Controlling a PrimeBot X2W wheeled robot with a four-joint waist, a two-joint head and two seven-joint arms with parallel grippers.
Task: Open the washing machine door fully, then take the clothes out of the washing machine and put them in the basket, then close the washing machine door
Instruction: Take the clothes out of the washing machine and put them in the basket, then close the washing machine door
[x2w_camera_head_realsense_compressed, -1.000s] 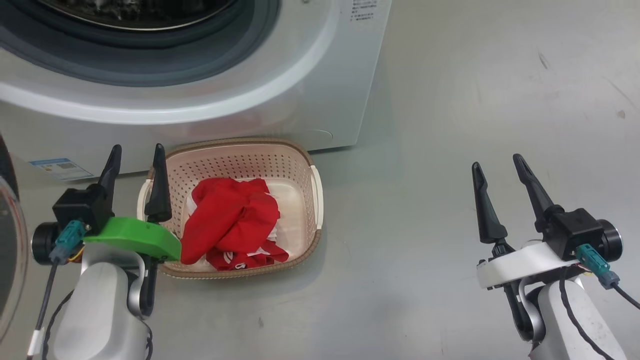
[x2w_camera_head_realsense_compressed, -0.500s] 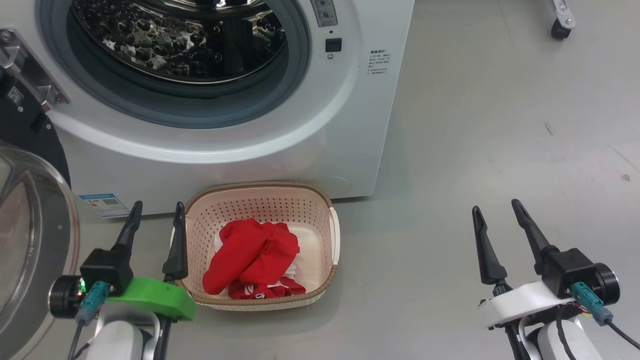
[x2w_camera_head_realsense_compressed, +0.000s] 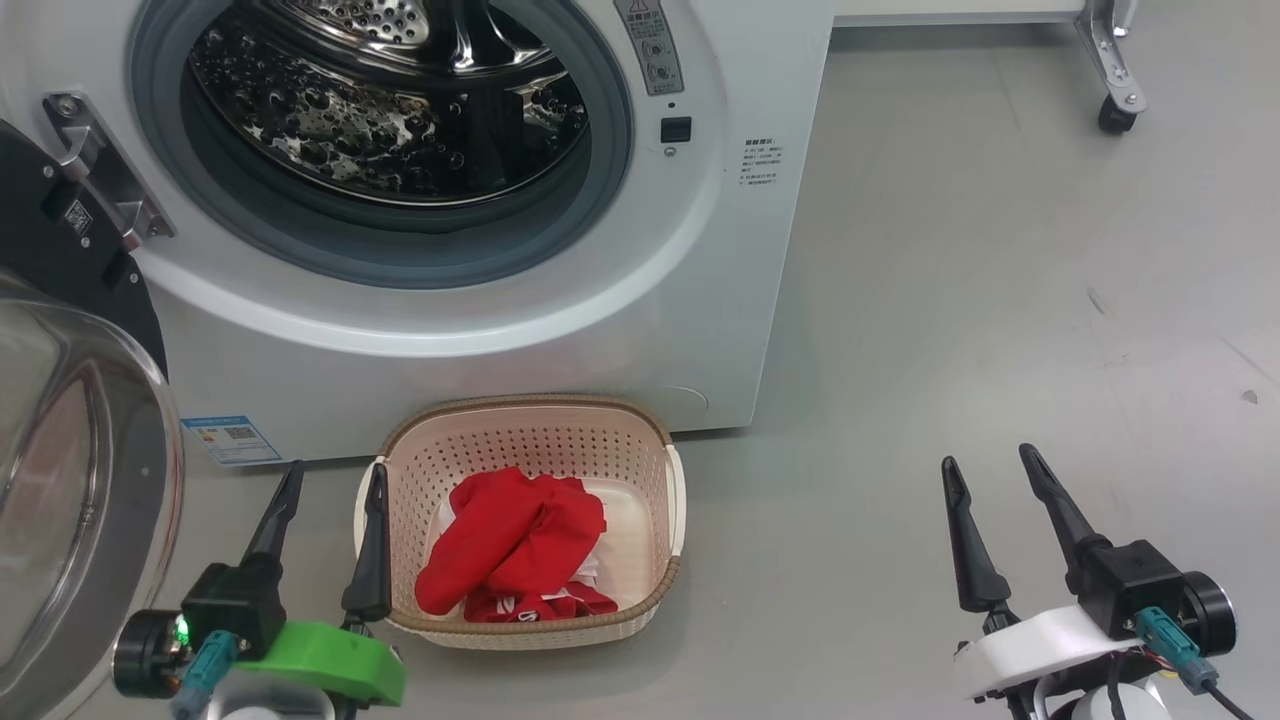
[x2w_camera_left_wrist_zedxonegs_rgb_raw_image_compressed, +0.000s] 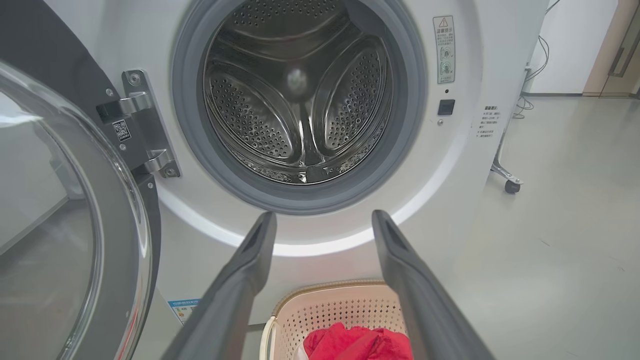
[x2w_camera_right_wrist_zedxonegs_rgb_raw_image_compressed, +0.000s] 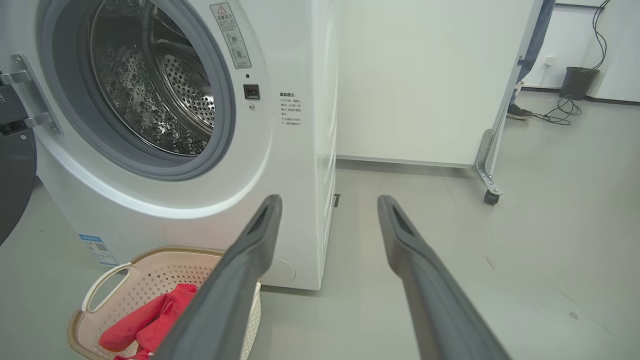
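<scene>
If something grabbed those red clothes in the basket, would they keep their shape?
Probably not: the clothes lie crumpled in the basket, so they would likely droop. They look thin, so probably light.

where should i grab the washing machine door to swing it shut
Take the washing machine door by its black rim, on the edge away from the hinge, coming from the robot's left with the left tool. The rim looks thin enough to pinch; the bulging glass bowl is likely too wide and smooth.
</scene>
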